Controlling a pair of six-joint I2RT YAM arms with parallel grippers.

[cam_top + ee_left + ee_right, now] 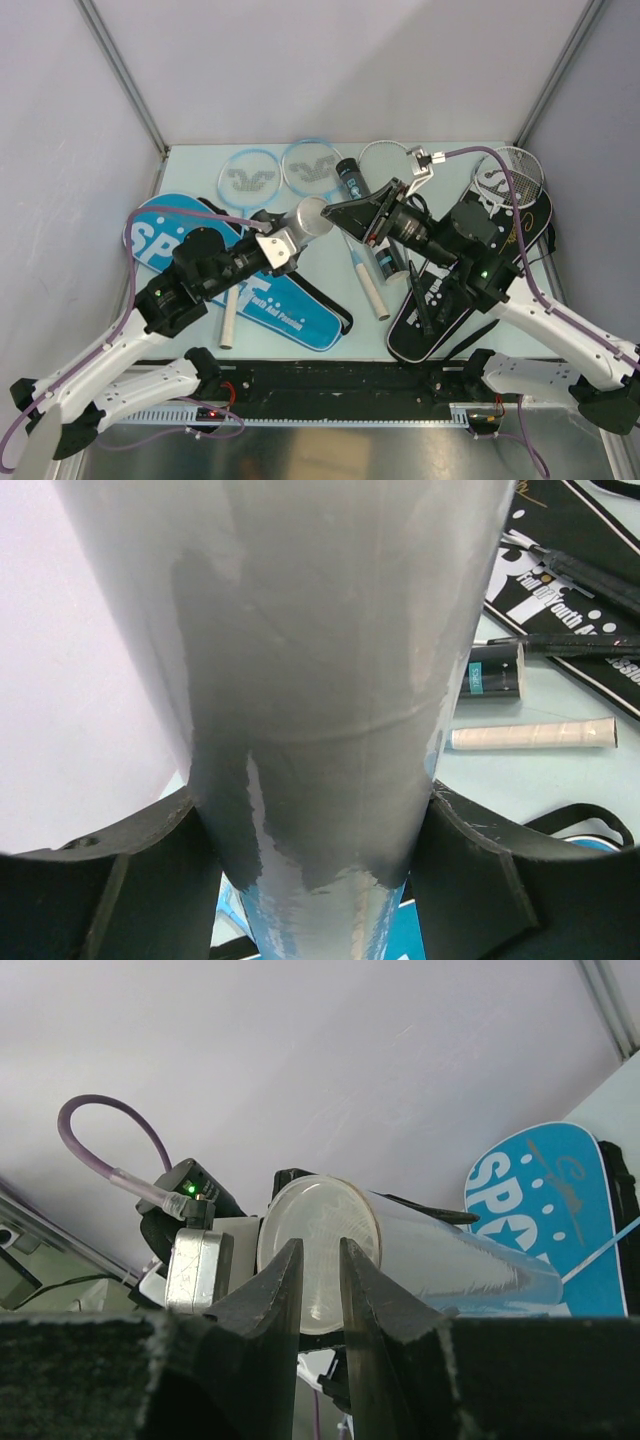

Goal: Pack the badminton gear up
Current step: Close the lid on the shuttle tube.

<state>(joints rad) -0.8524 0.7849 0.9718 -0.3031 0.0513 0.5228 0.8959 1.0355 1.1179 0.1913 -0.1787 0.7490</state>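
evidently the left claw (290, 232) clasps a glossy white tube (320, 680); right claw (320, 1248), narrowly parted before its cap, grip unclear.

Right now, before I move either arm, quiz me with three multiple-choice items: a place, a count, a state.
1. The black cover lies: A under the right arm; B under the left arm; C against the wall.
2. Light-blue-framed rackets in view: A one; B two; C four.
3. The white tube is: A lying flat; B held in the left hand; C standing upright.
Key: 1 A, the right arm reaches over it. 2 B, two heads lie side by side at the far edge. 3 B, the left hand clamps it off the table.
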